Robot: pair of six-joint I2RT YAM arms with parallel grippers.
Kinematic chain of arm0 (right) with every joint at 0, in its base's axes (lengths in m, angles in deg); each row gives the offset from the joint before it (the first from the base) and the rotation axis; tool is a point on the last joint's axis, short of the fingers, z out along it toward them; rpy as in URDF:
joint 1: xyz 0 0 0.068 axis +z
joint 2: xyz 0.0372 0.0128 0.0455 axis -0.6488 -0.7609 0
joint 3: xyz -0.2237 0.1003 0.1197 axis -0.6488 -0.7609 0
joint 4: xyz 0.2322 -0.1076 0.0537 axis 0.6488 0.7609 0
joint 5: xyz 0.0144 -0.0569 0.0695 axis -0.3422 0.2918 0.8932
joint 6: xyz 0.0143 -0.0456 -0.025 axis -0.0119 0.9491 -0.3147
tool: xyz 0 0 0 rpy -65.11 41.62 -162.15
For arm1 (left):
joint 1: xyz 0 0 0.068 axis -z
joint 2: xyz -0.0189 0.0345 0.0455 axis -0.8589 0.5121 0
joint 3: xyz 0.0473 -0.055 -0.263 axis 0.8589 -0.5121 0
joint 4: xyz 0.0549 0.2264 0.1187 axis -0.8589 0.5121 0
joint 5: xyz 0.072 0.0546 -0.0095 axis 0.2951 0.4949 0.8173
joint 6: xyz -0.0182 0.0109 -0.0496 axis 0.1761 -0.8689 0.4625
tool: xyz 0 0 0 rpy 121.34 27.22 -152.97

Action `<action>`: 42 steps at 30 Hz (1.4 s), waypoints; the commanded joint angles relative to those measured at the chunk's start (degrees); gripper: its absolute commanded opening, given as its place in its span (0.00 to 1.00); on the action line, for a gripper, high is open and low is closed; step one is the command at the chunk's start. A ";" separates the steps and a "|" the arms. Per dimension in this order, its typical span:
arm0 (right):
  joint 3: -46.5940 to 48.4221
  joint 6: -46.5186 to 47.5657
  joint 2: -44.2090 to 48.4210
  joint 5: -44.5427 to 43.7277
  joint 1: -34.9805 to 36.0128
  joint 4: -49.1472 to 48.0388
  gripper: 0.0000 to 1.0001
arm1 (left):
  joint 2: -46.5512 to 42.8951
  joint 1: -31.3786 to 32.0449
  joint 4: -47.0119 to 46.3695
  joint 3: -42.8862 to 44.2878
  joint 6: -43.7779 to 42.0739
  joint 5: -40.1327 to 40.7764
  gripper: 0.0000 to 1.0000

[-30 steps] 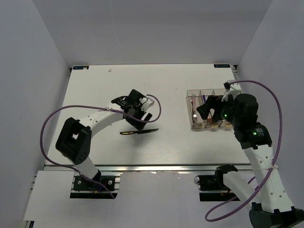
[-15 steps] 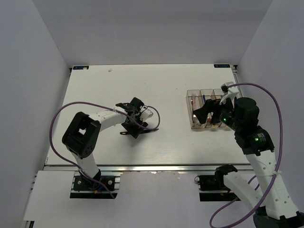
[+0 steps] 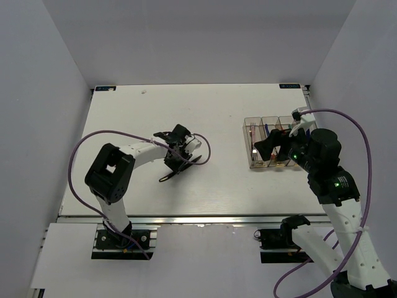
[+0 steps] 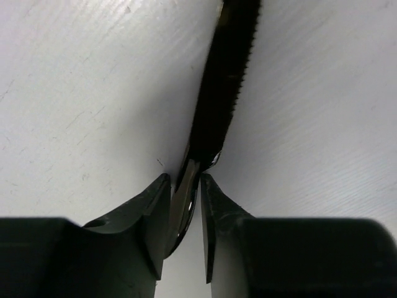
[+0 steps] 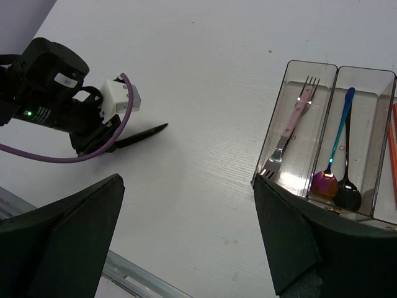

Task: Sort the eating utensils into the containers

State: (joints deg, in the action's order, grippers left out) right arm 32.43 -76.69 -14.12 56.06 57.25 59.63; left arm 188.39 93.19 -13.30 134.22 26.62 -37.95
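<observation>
Your left gripper [image 4: 185, 181] has just narrowed onto the dark knife [image 4: 223, 93], centre-left of the overhead view, apparently pinching its handle, so a lift comes next. Your right gripper [image 3: 268, 146] hangs wide open and empty by the containers [image 3: 253, 124].

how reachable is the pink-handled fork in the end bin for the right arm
Probably yes: the open right hand hovers close by and the fork lies uncovered, though the bin has narrow walls that may hinder.

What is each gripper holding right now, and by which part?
The left gripper pinches the dark knife by its handle, just behind the serrated blade. The right gripper is open and holds nothing.
</observation>
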 commanded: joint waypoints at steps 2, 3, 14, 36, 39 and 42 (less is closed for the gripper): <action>-0.01 1.20 1.00 -1.40 0.34 -2.44 0.89 | 9.89 1.24 0.18 -4.13 5.46 3.71 0.34; -0.01 1.20 1.00 -1.67 0.34 -2.35 0.89 | 10.51 2.99 0.18 -4.48 6.35 4.67 0.33; 0.95 1.91 1.18 -4.04 0.34 -1.21 0.89 | 12.80 6.08 -4.30 -4.75 22.15 7.23 0.05; -8.18 -13.74 -1.02 2.02 0.34 -11.22 0.89 | -3.11 11.18 -9.75 -6.68 38.43 10.13 0.00; -8.62 -13.83 -0.58 2.28 0.25 -11.93 0.89 | -3.64 11.44 -9.58 -7.30 38.70 10.75 0.00; -9.06 -13.83 -0.58 2.28 0.34 -11.93 0.89 | -3.90 11.97 -10.01 -7.74 38.87 11.27 0.00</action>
State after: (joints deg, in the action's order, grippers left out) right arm 23.51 -89.45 -15.34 57.22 57.36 50.78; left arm 184.96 104.21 -26.28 128.78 64.19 -25.34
